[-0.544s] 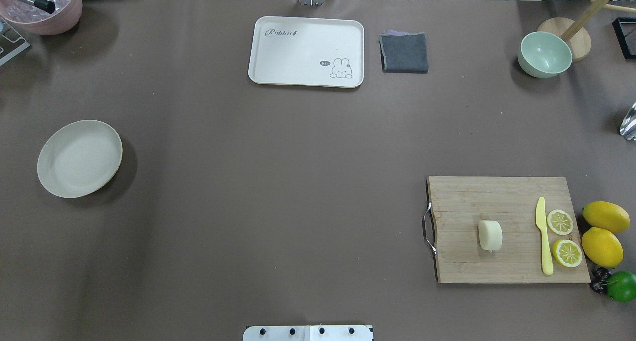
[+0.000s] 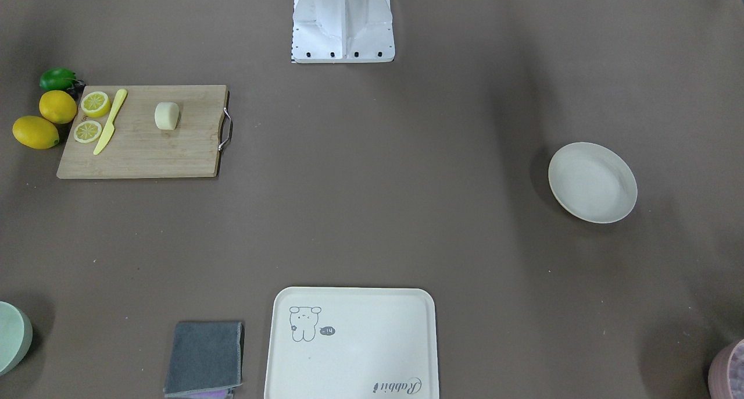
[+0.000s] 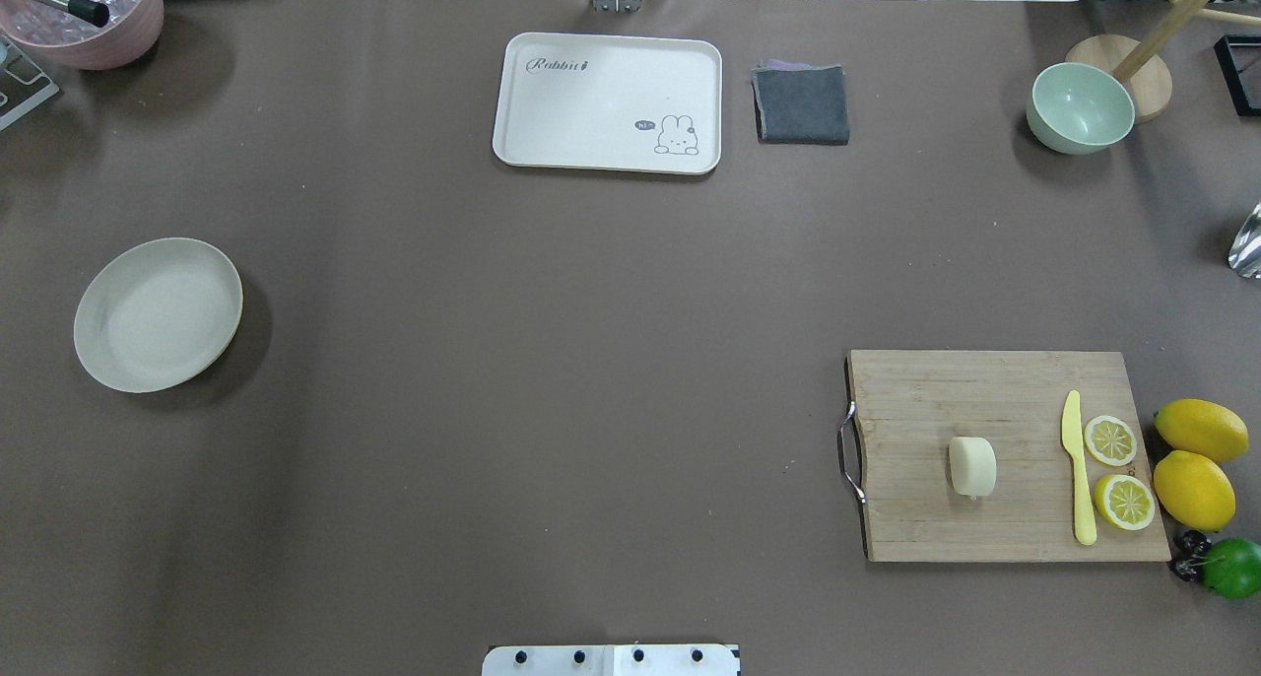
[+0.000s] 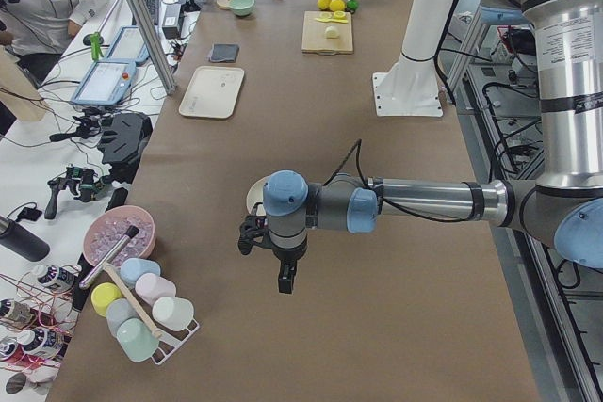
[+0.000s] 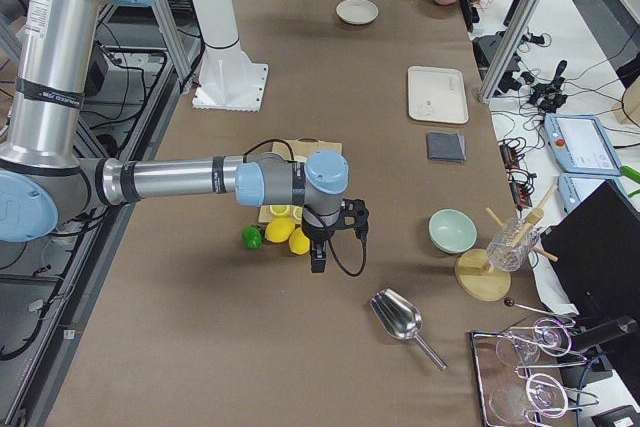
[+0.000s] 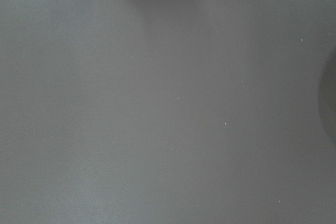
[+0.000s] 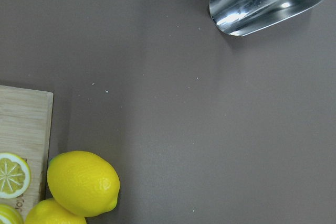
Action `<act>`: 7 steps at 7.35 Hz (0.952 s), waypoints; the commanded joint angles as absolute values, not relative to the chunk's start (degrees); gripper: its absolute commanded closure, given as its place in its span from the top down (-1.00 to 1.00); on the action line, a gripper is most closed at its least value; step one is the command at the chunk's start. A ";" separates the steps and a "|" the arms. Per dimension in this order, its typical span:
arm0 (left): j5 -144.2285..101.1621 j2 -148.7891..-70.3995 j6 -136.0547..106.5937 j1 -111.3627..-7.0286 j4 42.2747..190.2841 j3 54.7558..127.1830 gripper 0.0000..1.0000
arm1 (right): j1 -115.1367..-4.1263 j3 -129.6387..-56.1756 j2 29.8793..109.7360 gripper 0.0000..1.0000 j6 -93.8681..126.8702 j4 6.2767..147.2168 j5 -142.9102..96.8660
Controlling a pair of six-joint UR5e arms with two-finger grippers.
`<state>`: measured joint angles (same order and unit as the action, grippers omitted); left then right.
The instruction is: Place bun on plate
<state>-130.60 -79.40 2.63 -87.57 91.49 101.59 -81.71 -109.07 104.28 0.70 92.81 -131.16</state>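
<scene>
The bun [image 3: 972, 466] is sat on the cutting board [image 3: 936, 400], well apart from the plate [image 3: 158, 314]. Jaw state can't be told for the left gripper [image 4: 285, 281] or right gripper [image 5: 318, 265]. Smooth and rounded, it could get rolled away if pinched off-centre.

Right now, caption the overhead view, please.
Bun rests on the cutting board at right; plate sits far left.
</scene>
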 commanded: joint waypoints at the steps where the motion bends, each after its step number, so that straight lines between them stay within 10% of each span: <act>1: -130.61 -79.72 2.64 -87.54 91.58 101.60 0.96 | -81.74 -109.16 104.06 1.00 0.79 92.81 -131.22; 7: -130.61 -80.07 2.20 -87.63 105.15 101.43 0.95 | -83.14 -110.30 99.24 1.00 0.97 92.64 -130.52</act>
